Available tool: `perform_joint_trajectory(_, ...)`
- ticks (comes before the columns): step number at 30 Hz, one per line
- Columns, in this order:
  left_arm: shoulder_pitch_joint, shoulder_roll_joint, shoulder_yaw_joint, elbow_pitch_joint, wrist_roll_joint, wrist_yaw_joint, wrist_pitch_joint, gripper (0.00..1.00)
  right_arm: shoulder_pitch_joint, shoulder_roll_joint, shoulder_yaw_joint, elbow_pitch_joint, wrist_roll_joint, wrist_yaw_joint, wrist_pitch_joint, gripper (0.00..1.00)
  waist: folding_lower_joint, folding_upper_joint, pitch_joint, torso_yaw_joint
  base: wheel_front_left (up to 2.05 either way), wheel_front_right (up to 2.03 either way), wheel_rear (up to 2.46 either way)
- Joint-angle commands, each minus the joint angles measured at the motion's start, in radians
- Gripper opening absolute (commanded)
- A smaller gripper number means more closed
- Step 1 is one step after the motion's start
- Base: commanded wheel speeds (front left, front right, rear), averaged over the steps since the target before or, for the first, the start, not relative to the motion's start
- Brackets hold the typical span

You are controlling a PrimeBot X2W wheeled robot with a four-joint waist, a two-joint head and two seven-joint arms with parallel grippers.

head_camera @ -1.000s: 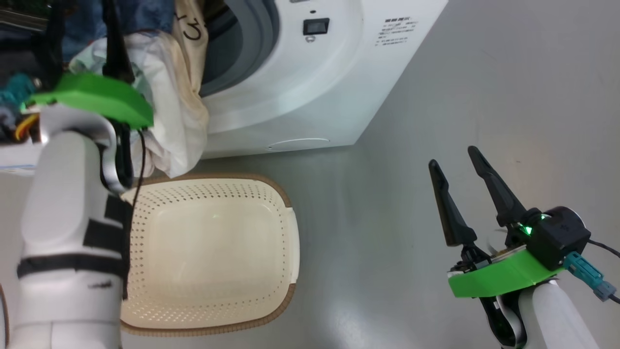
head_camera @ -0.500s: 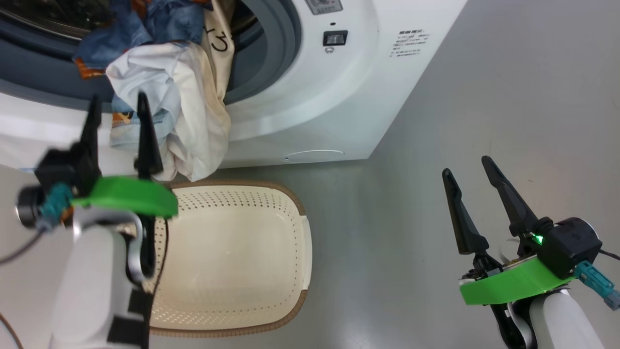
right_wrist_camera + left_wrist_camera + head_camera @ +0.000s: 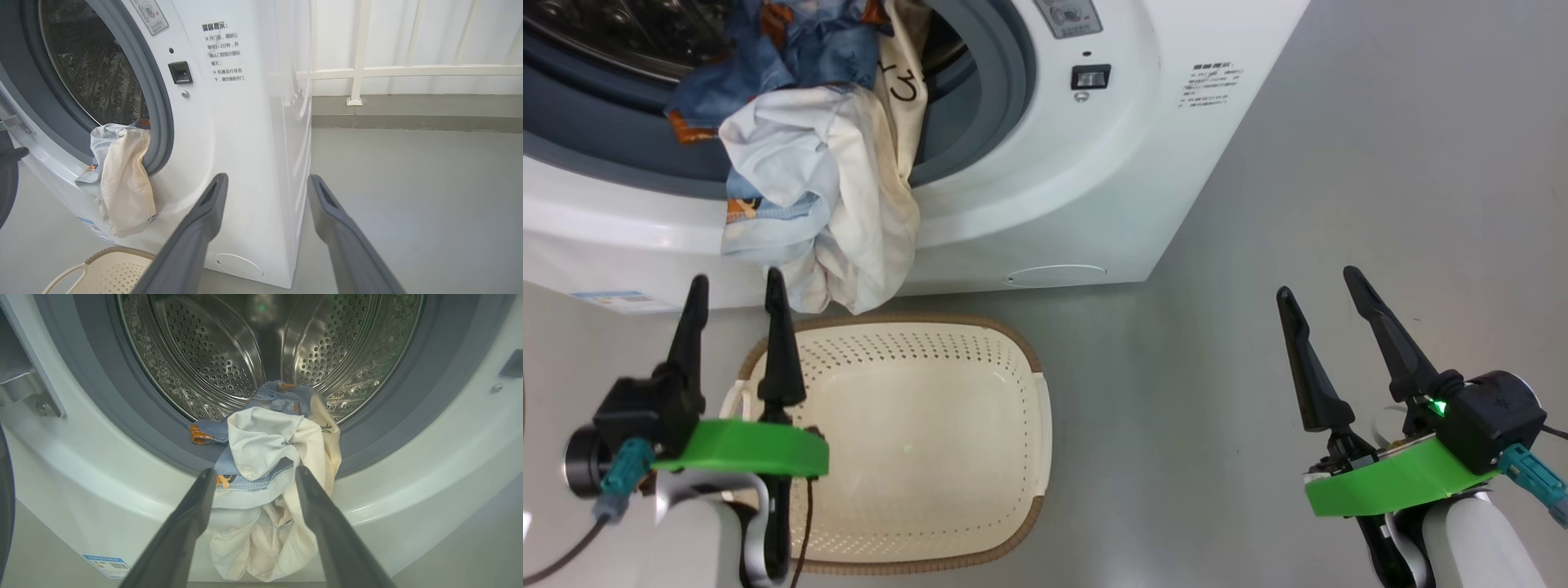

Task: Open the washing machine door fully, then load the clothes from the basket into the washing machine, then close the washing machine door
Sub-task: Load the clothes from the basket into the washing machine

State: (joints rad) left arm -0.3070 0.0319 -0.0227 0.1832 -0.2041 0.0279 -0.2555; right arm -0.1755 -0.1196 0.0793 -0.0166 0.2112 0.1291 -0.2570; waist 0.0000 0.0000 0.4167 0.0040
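Head view, left end effector [image 3: 736, 276]: it is standing wide open and gripping nothing. It has been pulling back from the washing machine [image 3: 1094, 188] and is now hovering by the left edge of the basket [image 3: 915, 425].
Head view, right end effector [image 3: 1317, 280]: it is waiting open and empty, off to the right above the floor [image 3: 1258, 163].
Head view, basket: it is sitting empty.
Left wrist view, clothes [image 3: 265, 457]: the blue and cream bundle is hanging over the grey gasket [image 3: 122, 416], half in the drum [image 3: 212, 355] and half drooping down the front.
Right wrist view, washing machine door [image 3: 5, 192]: its dark edge is peeking in at the left, swung open.
Meaning: the clothes are probably needing another push inside before the door is closing.
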Motion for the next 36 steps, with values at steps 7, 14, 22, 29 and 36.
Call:
perform_joint_trajectory(7, 0.086, 0.019, 0.035, -0.076, 0.013, 0.008, -0.006, 1.0, 0.025, -0.003, 0.016, -0.028, -0.013, 0.002, -0.005, 1.0, 0.0, 0.0, -0.001, -0.007, 0.0, 0.0, 0.0)
perform_joint_trajectory(14, 0.165, 0.019, 0.033, -0.112, 0.002, 0.027, -0.006, 1.0, 0.056, 0.002, 0.0, -0.026, -0.011, 0.002, -0.005, 1.0, 0.0, 0.0, -0.023, -0.015, 0.0, 0.0, 0.0)
perform_joint_trajectory(22, 0.227, 0.018, 0.027, -0.139, -0.008, 0.039, -0.006, 1.0, 0.076, 0.007, -0.003, -0.024, -0.008, 0.002, -0.005, 1.0, 0.0, 0.0, -0.037, -0.027, 0.0, 0.0, 0.0)
perform_joint_trajectory(29, 0.251, 0.018, 0.025, -0.156, -0.012, 0.046, -0.006, 1.0, 0.081, 0.008, -0.001, -0.023, -0.006, 0.002, -0.005, 1.0, 0.0, 0.0, -0.041, -0.032, 0.0, 0.0, 0.0)
perform_joint_trajectory(36, 0.256, 0.018, 0.03, -0.161, -0.009, 0.047, -0.006, 1.0, 0.081, 0.009, 0.004, -0.024, -0.006, 0.002, -0.005, 1.0, 0.0, 0.0, -0.037, -0.036, 0.0, 0.0, 0.0)
